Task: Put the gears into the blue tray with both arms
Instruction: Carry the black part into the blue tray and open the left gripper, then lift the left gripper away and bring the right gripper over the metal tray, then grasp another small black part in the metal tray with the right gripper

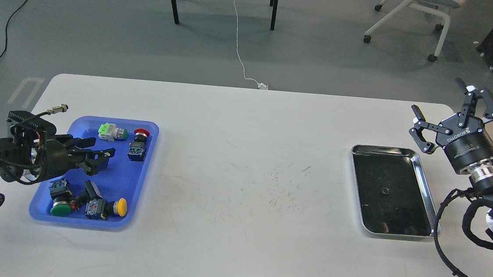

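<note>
The blue tray [140,178] lies at the table's left and holds several coloured push-button switches; I can make out no gear among them. Only a small mark shows on the dark floor of the steel tray [397,149] at the right. My left gripper [100,157] hovers over the blue tray's left half, its fingers spread apart and empty. My right gripper [439,98] stands open and empty above the table's far right corner, just beyond the steel tray.
In the blue tray lie a green-capped switch [108,131], a red one [141,133], a yellow one [120,207] and a large green one [59,208]. Chair and table legs stand on the floor past the far edge.
</note>
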`<state>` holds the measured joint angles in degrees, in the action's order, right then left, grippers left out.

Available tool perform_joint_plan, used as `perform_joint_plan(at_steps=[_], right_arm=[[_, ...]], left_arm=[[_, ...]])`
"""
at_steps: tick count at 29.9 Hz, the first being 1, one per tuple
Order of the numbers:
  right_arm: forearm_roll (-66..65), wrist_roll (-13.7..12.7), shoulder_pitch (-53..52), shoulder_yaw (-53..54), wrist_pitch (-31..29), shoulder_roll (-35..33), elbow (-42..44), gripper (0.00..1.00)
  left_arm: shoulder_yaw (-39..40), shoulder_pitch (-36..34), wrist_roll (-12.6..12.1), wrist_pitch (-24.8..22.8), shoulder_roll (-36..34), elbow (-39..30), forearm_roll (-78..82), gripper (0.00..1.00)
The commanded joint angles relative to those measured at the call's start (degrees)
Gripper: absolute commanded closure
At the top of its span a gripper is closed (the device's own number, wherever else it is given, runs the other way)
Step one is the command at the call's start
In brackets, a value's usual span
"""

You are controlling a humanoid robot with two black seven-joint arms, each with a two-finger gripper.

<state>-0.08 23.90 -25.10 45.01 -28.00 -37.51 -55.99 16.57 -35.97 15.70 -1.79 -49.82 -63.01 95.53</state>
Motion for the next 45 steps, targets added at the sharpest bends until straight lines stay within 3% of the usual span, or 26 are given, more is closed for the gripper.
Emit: perform_joint_plan(at_steps=[1, 8, 14, 18, 24, 32, 45], right_arm=[[-6.7, 0.0, -0.5, -0.1, 0.0, -3.1, -0.6, 0.02], [-24.9, 0.0, -6.0, -0.3, 0.0, -8.3, -1.9, 0.02], [-37.6, -0.1, -15.8, -6.4, 0.0, -10.5, -1.8, 0.02], [-40.4, 0.0, -25.8, -19.3, 0.0, -11.1, -1.8, 0.02], [-50.2, -0.2, -41.9, -42.2, 0.0, -10.1, -2.1, 0.02], [-74.5, 3.0, -49.1, -62.8, 4.2, -8.3, -4.8, 0.03], [-84.5, 3.0, -45.7, -70.8, 7.7, 0.9, 3.4, 0.13]], left_arm=[[0.5, -4.5, 0.5, -0.3, -0.2, -0.3, -13.6, 0.04], [3.5, -11.0, 0.7, -0.3, 4.4, -0.2, -49.9, 0.02], [9.8, -11.9, 0.7, -1.0, 10.0, 0.3, -69.1, 0.02], [15.7, -11.3, 0.6, -2.5, 13.2, 1.1, -80.3, 0.02], [17.8, -11.1, 0.7, -6.3, 15.7, 3.7, -93.7, 0.02], [19.6, -9.9, 0.7, -8.3, 16.9, 4.6, -99.5, 0.02], [19.6, -8.9, 0.7, -12.3, 16.9, 4.6, -99.4, 0.02]])
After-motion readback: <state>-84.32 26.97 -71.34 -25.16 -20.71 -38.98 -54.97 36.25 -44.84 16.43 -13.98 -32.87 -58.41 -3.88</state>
